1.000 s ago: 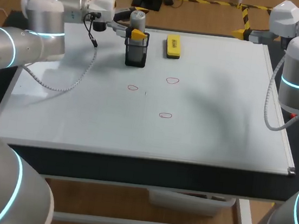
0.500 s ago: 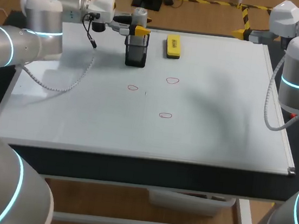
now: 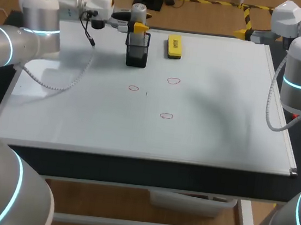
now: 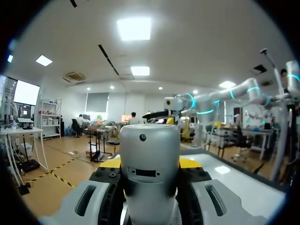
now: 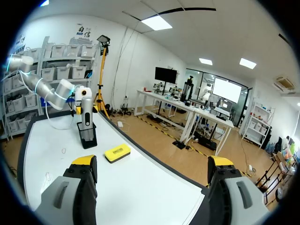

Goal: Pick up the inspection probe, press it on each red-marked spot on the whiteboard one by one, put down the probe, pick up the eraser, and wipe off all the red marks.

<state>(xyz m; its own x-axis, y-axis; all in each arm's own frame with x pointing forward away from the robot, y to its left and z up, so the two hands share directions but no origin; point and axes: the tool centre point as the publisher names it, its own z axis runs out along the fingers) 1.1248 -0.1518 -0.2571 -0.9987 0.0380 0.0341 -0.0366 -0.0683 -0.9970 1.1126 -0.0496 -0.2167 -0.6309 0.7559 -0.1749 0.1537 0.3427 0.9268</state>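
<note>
Three red marks (image 3: 134, 87) sit near the middle of the whiteboard (image 3: 222, 110) that covers the counter. My left end effector (image 3: 136, 27) is clenched on the inspection probe (image 3: 139, 13), holding it upright in the black holder (image 3: 137, 53) near the whiteboard's far edge. The probe's lower end is still inside the holder. The yellow eraser (image 3: 174, 45) lies just beside the holder, on the side toward the right edge. My right end effector (image 5: 152, 164) is released, its fingers wide apart and holding nothing.
</note>
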